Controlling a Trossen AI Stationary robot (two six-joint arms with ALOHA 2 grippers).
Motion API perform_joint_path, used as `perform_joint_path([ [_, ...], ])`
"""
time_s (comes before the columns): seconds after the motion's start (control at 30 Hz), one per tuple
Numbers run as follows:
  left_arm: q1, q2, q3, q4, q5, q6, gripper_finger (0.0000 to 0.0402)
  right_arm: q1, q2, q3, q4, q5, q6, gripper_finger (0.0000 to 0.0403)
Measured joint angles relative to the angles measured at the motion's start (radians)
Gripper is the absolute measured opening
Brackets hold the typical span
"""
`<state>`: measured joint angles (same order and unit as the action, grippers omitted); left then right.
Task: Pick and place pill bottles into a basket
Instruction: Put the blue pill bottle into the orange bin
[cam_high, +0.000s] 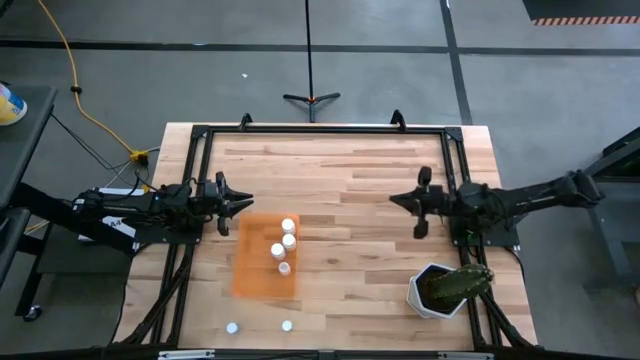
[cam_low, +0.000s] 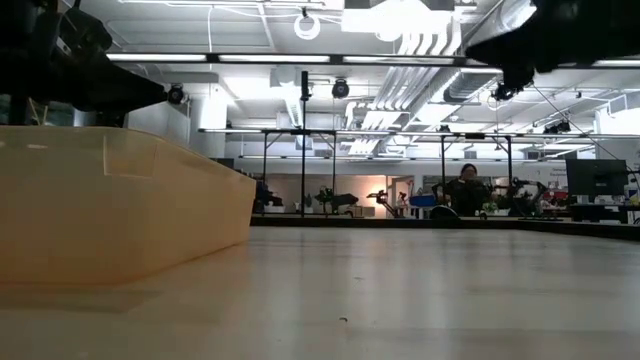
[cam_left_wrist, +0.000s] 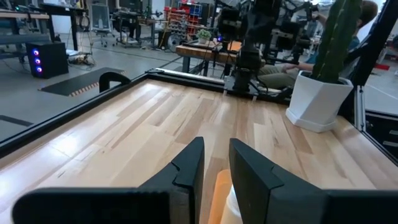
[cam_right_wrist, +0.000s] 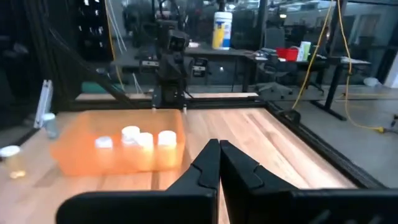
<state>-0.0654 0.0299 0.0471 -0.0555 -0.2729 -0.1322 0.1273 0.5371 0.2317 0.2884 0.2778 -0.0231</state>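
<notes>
The orange tray (cam_high: 262, 270) lies flat on the table, left of the middle. Several small white pill bottles (cam_high: 288, 240) stand upright in its right half; they also show in the right wrist view (cam_right_wrist: 132, 135). Two more bottles stand on the table near its front edge (cam_high: 232, 327) (cam_high: 287, 325). My left gripper (cam_high: 248, 201) hovers by the tray's far left corner, its fingers a little apart and empty; the gap shows in the left wrist view (cam_left_wrist: 216, 158). My right gripper (cam_high: 394, 199) hovers right of the middle, shut and empty, also seen in its wrist view (cam_right_wrist: 219, 149).
A white hexagonal pot with a green plant (cam_high: 443, 290) stands at the front right corner. A black frame (cam_high: 320, 130) runs around the table. The tray's wall (cam_low: 120, 210) fills the left of the low view. Bare wood lies between the two grippers.
</notes>
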Motion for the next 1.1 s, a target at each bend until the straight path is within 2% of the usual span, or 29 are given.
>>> perform_joint_path([
  [0.17,0.0,0.0,0.0,0.001,0.0,0.002,0.0111,0.026,-0.254,-0.125,0.03,-0.028,0.02,0.0],
  [0.33,0.0,0.0,0.0,0.001,-0.007,0.005,0.0111,0.026,-0.404,-0.193,0.002,-0.045,-0.055,0.0],
  [0.5,0.0,0.0,0.0,0.001,-0.008,0.007,0.0111,0.026,-0.46,-0.222,-0.043,-0.03,-0.087,0.0],
  [0.8,0.0,0.0,0.0,0.046,-0.011,0.076,0.0114,0.025,-0.459,-0.222,-0.044,0.011,-0.064,0.0],
  [0.93,-0.001,0.001,0.024,0.065,0.053,0.084,0.0156,0.025,-0.459,-0.222,-0.087,0.026,-0.045,0.0],
  [1.1,-0.002,0.057,0.078,0.053,0.272,0.082,0.0241,0.025,-0.458,-0.222,-0.107,0.027,-0.017,0.0],
])
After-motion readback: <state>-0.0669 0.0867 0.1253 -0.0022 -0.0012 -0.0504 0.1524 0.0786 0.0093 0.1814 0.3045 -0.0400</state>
